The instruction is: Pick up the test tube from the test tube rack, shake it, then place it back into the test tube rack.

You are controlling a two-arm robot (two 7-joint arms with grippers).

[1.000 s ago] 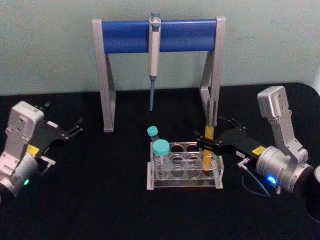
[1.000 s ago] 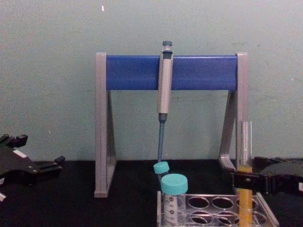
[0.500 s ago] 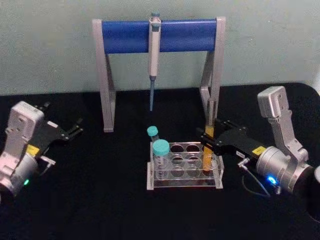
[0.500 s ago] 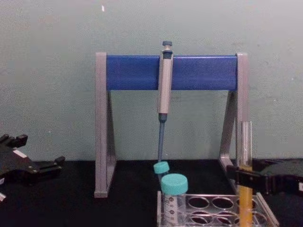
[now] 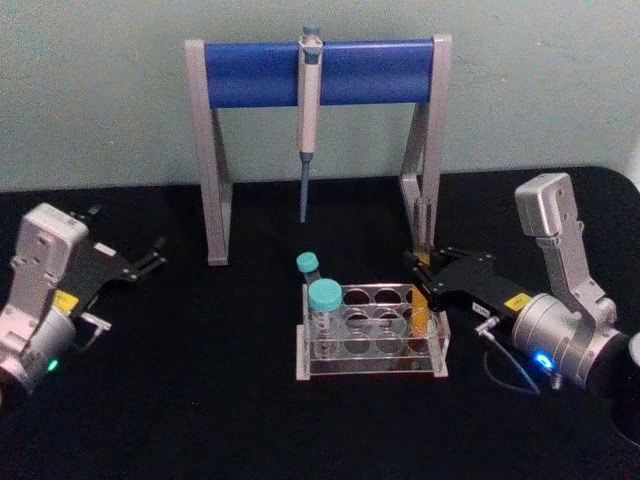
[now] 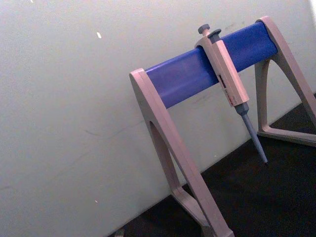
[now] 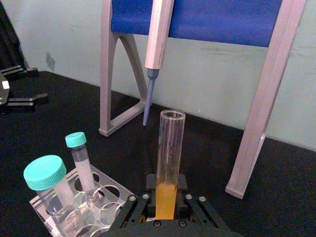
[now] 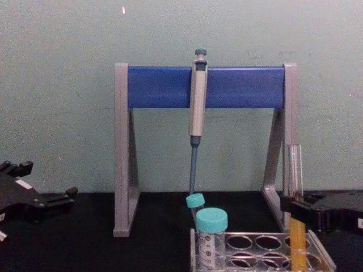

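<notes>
Our right gripper (image 5: 424,287) reaches in from the right, held about level and pointing left, with its jaws closed around the test tube (image 5: 424,240) below mid-height. The tube stands upright, its lower end down in a hole at the right end of the test tube rack (image 5: 368,366). It seems to be the near row, though the gripper hides that. Our left gripper (image 5: 152,256) rests far left, well apart from the rack, its fingers wide open and holding nothing.

I count one tall, slim clear glass test tube (image 7: 169,148) with orange-yellow liquid, two shorter teal-capped clear tubes (image 5: 322,296) (image 5: 307,264) and one low clear plastic test tube rack (image 5: 372,368). Also one grey-and-blue pipette stand (image 5: 260,72) and one blue-tipped grey pipette (image 5: 309,110).
</notes>
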